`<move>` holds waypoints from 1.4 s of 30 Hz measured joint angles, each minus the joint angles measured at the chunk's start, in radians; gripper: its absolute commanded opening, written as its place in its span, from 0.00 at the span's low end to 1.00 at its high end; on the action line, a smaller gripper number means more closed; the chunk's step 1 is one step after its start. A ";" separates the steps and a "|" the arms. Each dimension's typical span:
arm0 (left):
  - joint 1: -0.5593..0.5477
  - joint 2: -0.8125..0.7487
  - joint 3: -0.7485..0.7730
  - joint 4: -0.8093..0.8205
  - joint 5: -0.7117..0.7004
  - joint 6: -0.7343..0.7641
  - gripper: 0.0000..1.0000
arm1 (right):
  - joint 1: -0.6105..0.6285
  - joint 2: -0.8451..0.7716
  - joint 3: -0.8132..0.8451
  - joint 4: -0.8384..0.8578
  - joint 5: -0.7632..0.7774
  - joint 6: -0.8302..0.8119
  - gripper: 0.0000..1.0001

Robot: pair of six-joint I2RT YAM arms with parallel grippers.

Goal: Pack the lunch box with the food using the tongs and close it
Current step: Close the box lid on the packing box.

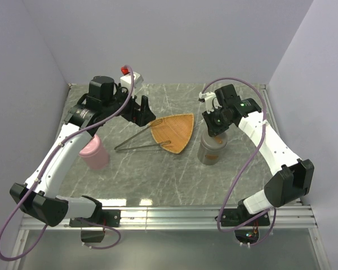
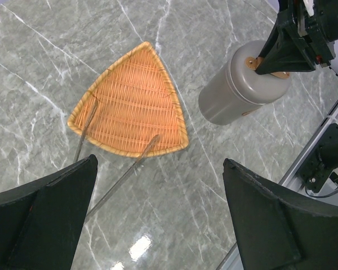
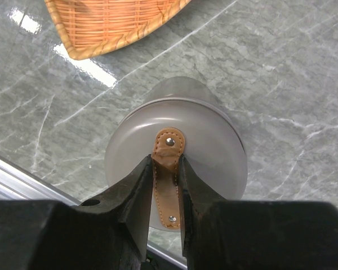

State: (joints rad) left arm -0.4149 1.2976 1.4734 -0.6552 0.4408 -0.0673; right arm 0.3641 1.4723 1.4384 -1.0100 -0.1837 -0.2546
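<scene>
The lunch box (image 1: 211, 151) is a grey cylinder with its lid on, standing right of the orange woven plate (image 1: 174, 132). My right gripper (image 3: 165, 160) is shut on the tan leather strap (image 3: 169, 140) on top of the lid. The tongs (image 1: 138, 143) lie flat, tips resting on the plate's left edge and the joined end pointing left on the table. My left gripper (image 2: 160, 163) hangs open above the table near the tongs (image 2: 124, 174), touching nothing. No food shows in any view; the plate (image 2: 129, 101) is bare.
A pink cup-like container (image 1: 94, 153) stands at the left beside the left arm. A white device with a red top (image 1: 125, 76) sits on the left arm's wrist. A metal rail (image 1: 174, 214) runs along the near table edge.
</scene>
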 measured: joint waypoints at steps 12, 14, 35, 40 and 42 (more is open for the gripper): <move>0.004 -0.006 -0.012 0.003 0.008 -0.001 0.99 | -0.028 0.000 0.003 -0.002 -0.024 0.000 0.00; 0.006 -0.006 -0.014 0.004 0.008 -0.001 0.99 | -0.034 0.000 0.003 -0.002 -0.029 0.000 0.00; 0.008 -0.006 -0.014 0.006 0.015 -0.001 0.99 | -0.044 0.002 -0.045 0.066 -0.089 -0.001 0.00; 0.008 -0.006 -0.014 0.006 0.015 0.000 0.99 | -0.063 0.000 -0.046 0.066 -0.121 0.003 0.00; 0.008 -0.006 -0.014 0.006 0.015 0.000 0.99 | -0.072 -0.009 -0.056 0.074 -0.133 0.004 0.00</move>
State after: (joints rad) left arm -0.4068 1.2911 1.4590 -0.6491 0.4561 -0.0677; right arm 0.2924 1.4631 1.3823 -0.9360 -0.3168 -0.2504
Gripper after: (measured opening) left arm 0.995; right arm 0.280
